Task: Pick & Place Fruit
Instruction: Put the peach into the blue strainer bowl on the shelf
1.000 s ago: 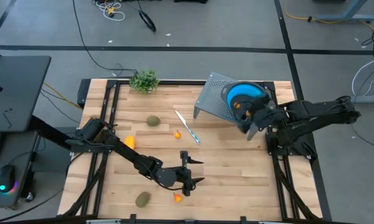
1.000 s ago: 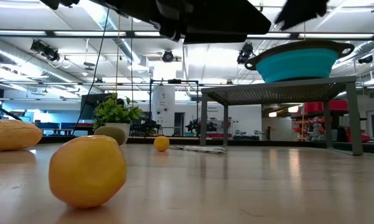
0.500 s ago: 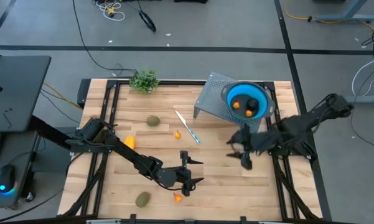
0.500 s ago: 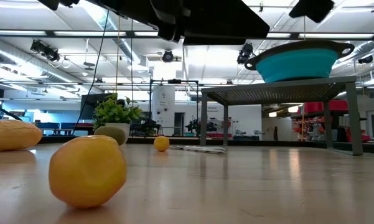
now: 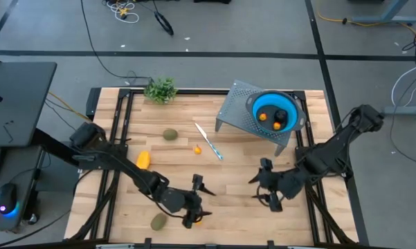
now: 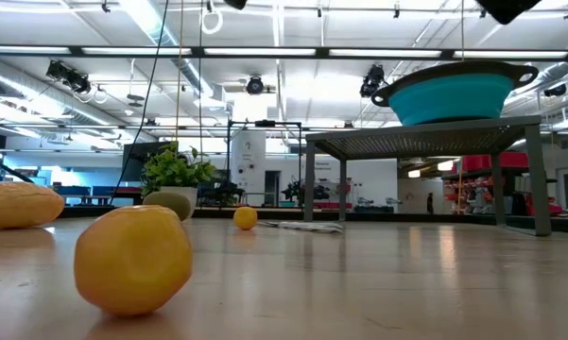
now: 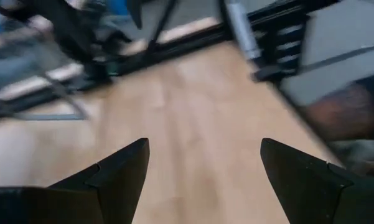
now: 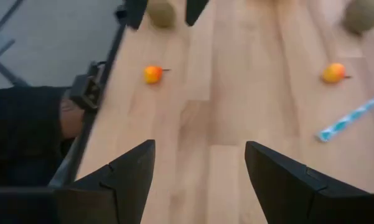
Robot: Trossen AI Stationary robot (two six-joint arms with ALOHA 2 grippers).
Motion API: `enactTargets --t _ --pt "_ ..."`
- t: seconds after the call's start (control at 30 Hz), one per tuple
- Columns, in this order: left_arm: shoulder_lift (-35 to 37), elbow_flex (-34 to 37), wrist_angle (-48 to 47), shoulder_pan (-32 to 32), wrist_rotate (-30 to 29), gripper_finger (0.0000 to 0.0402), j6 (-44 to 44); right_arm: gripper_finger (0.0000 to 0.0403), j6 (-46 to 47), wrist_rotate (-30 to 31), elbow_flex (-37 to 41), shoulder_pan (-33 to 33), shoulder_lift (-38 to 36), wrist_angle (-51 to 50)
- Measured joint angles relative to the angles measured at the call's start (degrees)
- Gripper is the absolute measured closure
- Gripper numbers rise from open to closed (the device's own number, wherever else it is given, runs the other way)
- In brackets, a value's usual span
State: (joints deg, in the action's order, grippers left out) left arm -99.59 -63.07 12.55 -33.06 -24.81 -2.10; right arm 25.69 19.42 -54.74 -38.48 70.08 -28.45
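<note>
My left gripper (image 5: 198, 202) hangs open and empty above the table's near middle, just beside a tiny orange-red fruit (image 5: 199, 219) that lies on the wood. My right gripper (image 5: 255, 189) hangs open and empty right of the middle, pointing left across the table (image 8: 199, 146). Loose on the table lie an olive-brown oval (image 5: 158, 221), a second oval (image 5: 169, 135), the yellow oblong fruit (image 5: 143, 160) and another tiny orange-red fruit (image 5: 197, 147). A blue bowl (image 5: 275, 111) on a grey perforated stand (image 5: 235, 111) holds two orange pieces and a dark round one.
A white-bladed knife with a blue handle (image 5: 209, 141) lies in the table's middle. A leafy green sprig (image 5: 160, 90) stands at the far edge. Bare wood lies between the two grippers (image 5: 228, 194). Black frame rails run along the table's left and right edges.
My right gripper has left the bowl, swung toward the near edge and the table's middle, sunk and tipped downward, staying open. My left gripper has risen and drawn back a little toward the table's left, leaving the top of the low view. The fruit lies unmoved.
</note>
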Motion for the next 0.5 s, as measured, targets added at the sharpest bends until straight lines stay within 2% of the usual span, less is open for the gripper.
enactTargets --t 0.23,0.33,0.5 --pt "-1.9 0.2 -10.1 -2.9 4.1 0.0086 1.7 0.0145 2.9 0.0 0.0 -3.8 4.5 1.5" --pt "-2.5 0.0 -8.6 -3.8 7.3 0.0086 1.3 0.0145 3.8 0.0 0.0 -5.2 6.9 1.9" --pt "-4.2 0.0 -8.1 -4.9 9.2 0.0086 2.0 0.0145 6.1 -0.1 0.1 -6.9 9.3 2.9"
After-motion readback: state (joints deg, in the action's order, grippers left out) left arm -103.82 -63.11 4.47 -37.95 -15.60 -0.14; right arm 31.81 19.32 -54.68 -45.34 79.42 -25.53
